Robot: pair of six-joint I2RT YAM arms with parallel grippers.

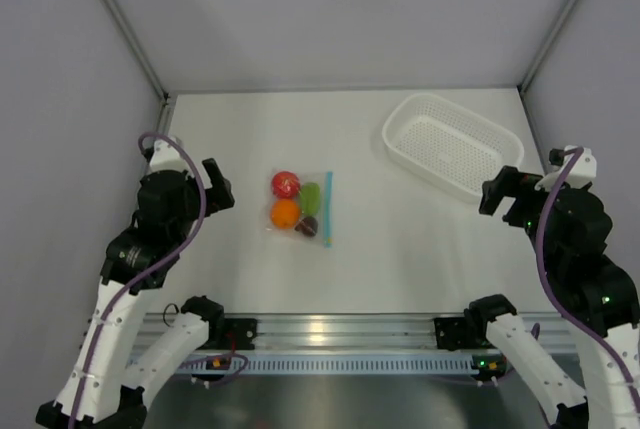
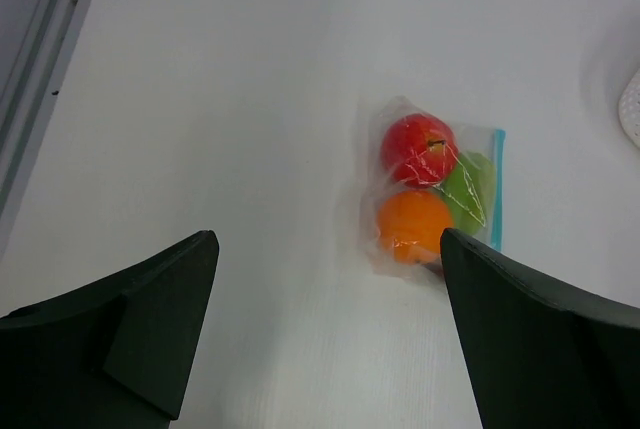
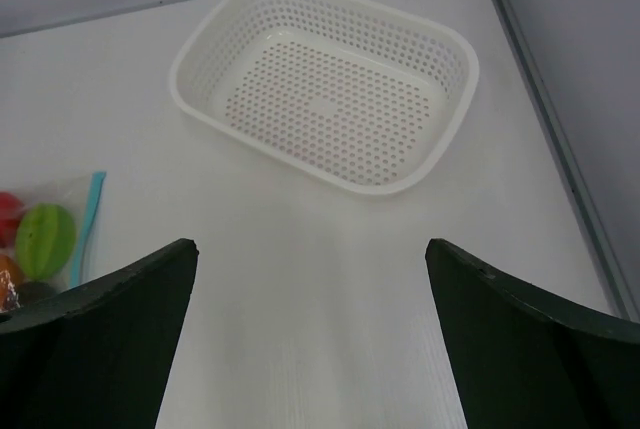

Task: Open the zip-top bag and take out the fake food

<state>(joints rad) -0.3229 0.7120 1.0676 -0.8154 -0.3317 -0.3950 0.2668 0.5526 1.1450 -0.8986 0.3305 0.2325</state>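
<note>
The bag (image 1: pixel 300 205) lies flat on the table (image 1: pixel 420 249), nearer the left arm, with its blue zip strip (image 1: pixel 326 207) on the side facing the basket (image 1: pixel 450 144). It holds 4 toys: red ball (image 1: pixel 286 184), orange ball (image 1: pixel 285 213), green piece (image 1: pixel 311 196) and dark brown piece (image 1: pixel 307 225).

The left gripper (image 2: pixel 328 239) and right gripper (image 3: pixel 310 246) are both spread wide, empty and well apart from the bag.

Likely trouble:
- The film is thin and flat, so a pinch could catch both walls at once and the zip would stay sealed.
- The bag looks light — with only 1 arm gripping, it may simply drag.
- A grab too far in could squeeze a ball through the plastic.
- Freed balls may roll away.
</note>
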